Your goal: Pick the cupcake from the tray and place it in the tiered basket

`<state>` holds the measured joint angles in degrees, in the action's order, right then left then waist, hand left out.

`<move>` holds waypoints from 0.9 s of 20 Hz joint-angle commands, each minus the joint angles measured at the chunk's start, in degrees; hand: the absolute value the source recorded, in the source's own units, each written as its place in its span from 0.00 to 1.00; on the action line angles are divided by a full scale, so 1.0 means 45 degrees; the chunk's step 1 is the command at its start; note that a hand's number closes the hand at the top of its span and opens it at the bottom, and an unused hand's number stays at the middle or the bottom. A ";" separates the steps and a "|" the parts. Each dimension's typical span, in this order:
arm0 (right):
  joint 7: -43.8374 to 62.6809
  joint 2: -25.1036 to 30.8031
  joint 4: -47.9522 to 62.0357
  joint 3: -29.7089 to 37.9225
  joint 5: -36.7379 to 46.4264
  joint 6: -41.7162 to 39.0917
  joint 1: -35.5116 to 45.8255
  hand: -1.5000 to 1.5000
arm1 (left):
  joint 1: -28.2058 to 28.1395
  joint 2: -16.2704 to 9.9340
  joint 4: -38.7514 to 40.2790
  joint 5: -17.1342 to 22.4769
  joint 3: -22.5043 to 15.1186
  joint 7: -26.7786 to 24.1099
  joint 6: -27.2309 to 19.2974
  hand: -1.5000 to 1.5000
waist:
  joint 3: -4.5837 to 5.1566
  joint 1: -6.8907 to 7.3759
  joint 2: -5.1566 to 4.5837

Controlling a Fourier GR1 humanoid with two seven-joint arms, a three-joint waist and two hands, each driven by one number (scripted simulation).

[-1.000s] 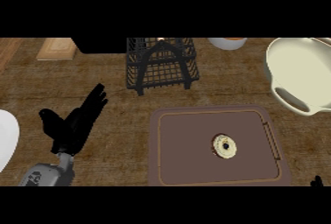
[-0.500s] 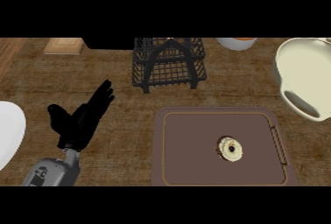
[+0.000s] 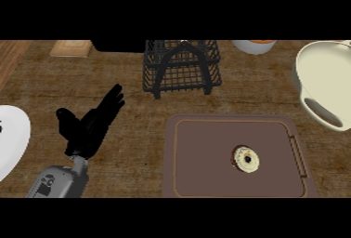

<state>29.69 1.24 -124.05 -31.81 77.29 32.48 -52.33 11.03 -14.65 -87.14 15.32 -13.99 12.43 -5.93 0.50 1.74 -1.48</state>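
On the brown tray (image 3: pixel 205 153) lies the cupcake (image 3: pixel 245 159).

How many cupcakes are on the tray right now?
1. The cupcake sits right of centre on the brown tray, seen from above. Nothing on the tray could hide another one.

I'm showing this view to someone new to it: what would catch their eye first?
Probably the brown tray at lower right, with a small pale cupcake sitting alone on it. Next, the black wire basket standing at top centre, and the open black left hand with fingers straight, raised over the counter at left.
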 commanded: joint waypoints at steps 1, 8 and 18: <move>0.3099 -0.0262 -0.0362 -0.0901 0.2123 -0.2025 0.1490 0.00 | -0.0092 0.0210 0.0026 -0.0015 -0.0180 0.0089 0.0023 0.50 | -0.0035 0.0052 0.0055; 0.8559 -0.0273 0.2408 -0.2510 0.3178 -0.4242 0.6530 0.00 | -0.0052 0.0016 0.0453 0.0217 0.0391 -0.0115 0.0490 0.50 | -0.0089 -0.0159 0.0229; 1.0055 -0.0262 0.4345 -0.1740 0.2665 -0.3848 0.8995 0.00 | -0.0109 0.0546 0.0791 -0.0367 0.0612 -0.0428 0.0274 0.50 | -0.0111 -0.0354 0.0312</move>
<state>65.13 1.08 -109.27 -41.01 90.28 13.06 -17.03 10.97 -13.84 -83.64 15.17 -10.58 11.00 -3.47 0.04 0.23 -0.14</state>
